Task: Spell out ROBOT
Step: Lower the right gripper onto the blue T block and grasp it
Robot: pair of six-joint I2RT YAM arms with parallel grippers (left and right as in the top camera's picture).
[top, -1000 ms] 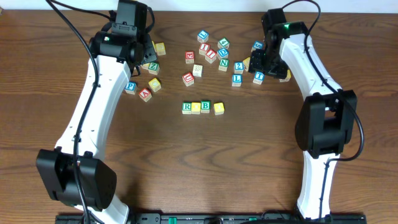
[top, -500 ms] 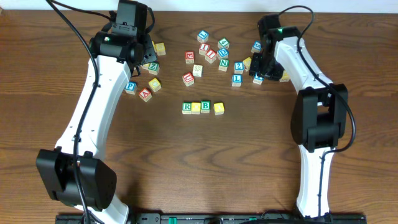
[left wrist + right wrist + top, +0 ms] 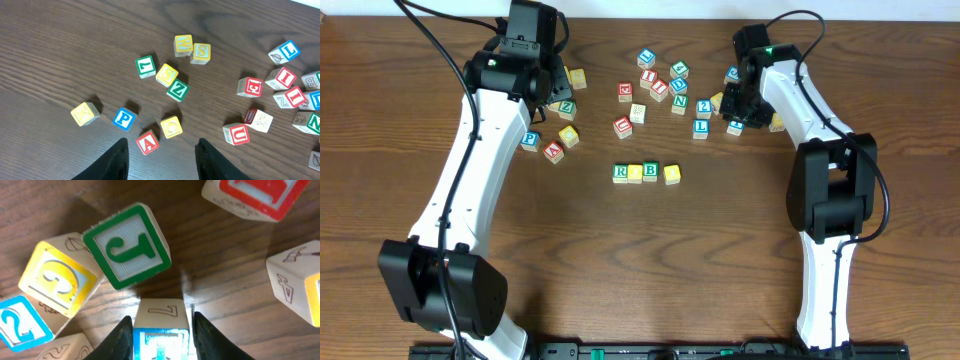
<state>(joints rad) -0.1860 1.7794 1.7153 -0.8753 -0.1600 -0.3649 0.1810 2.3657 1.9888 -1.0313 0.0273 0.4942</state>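
While right end effector [image 3: 161,323] closes around blue-framed T cube [image 3: 161,336], left end effector [image 3: 162,148] released above table [image 3: 60,50]

White arm links [image 3: 480,150], black joints [image 3: 833,205], black cables [image 3: 428,42], green light [image 3: 771,47], black tool fingers [image 3: 114,161]

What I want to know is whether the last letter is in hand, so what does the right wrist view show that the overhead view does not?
Only the right wrist: the fingers of the right gripper on either side of the blue-framed cube, not yet gripping it, with a green J cube just beyond. Only the overhead: the R cube, yellow-topped cube, B cube and second yellow-topped cube lined up in a row. Both: the right gripper down among the loose cubes.
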